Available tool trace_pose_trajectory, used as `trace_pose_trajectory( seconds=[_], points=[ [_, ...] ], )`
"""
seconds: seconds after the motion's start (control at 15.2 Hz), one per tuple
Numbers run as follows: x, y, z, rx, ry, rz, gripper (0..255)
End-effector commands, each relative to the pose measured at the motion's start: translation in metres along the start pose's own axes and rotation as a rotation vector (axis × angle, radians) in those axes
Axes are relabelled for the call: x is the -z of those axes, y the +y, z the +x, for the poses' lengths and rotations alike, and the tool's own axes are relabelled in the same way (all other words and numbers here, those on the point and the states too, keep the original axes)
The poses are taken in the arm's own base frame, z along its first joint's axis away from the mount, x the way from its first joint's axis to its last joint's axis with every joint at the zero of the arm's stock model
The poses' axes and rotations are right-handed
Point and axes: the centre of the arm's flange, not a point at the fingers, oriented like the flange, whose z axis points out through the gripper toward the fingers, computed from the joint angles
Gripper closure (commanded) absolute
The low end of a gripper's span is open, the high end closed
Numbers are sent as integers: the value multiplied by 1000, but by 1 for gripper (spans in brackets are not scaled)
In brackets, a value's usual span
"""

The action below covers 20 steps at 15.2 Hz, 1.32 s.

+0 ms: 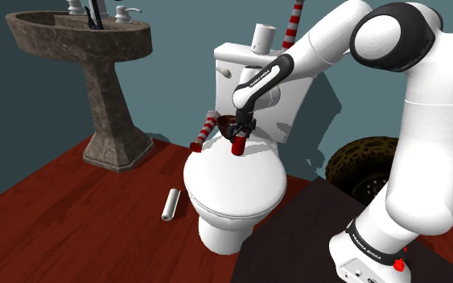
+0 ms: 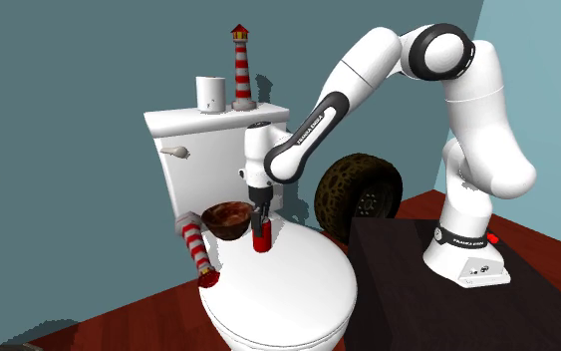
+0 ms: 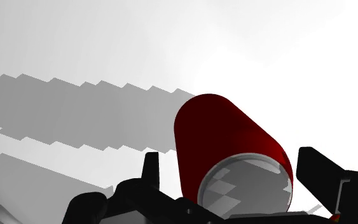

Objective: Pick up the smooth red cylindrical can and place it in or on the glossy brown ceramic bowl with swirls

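Fingers [image 3: 151, 170] are standing apart, released, straddling the red can [image 3: 234, 143]. Nothing is being gripped. Can is sitting between the two fingers, with a clear gap on one side and a thinner sliver on the other, so it is reading as no contact. Can is standing upright on the white toilet lid [image 1: 245, 189], directly below the fingers, with its silvery end facing up toward the hand. Brown bowl [image 2: 228, 217] is sitting on the same lid just beside the fingers and close to the can. Whether bowl and can are touching, cannot tell.

Handling, as a judgement: can is looking rigid and probably light, with a smooth glossy wall. The curved side is likely going to be slippery, so an off-centre squeeze is risking it squirting out or tipping. Best hold is looking like opposite sides of the round wall, on the upper half, with the can centred between the fingers. Bowl is looking hard and chippable and is resting on a rounded base, so the can is needing a gentle set-down.

Step in hand is looking like closing on the can, with the lift not yet begun.
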Motion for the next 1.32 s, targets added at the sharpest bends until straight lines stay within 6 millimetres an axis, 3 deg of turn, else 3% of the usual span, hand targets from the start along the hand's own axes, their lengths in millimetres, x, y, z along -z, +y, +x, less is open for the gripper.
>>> trace_pose_trajectory(
  seconds=[0.0, 0.13, 0.2, 0.79, 1.25],
  points=[
    [0, 0, 0, 0, 0, 0, 0],
    [0, 0, 0, 0, 0, 0, 0],
    [0, 0, 0, 0, 0, 0, 255],
    [0, 0, 0, 0, 0, 0, 255],
    [37, 0, 0, 0, 0, 0, 255]
  ],
)
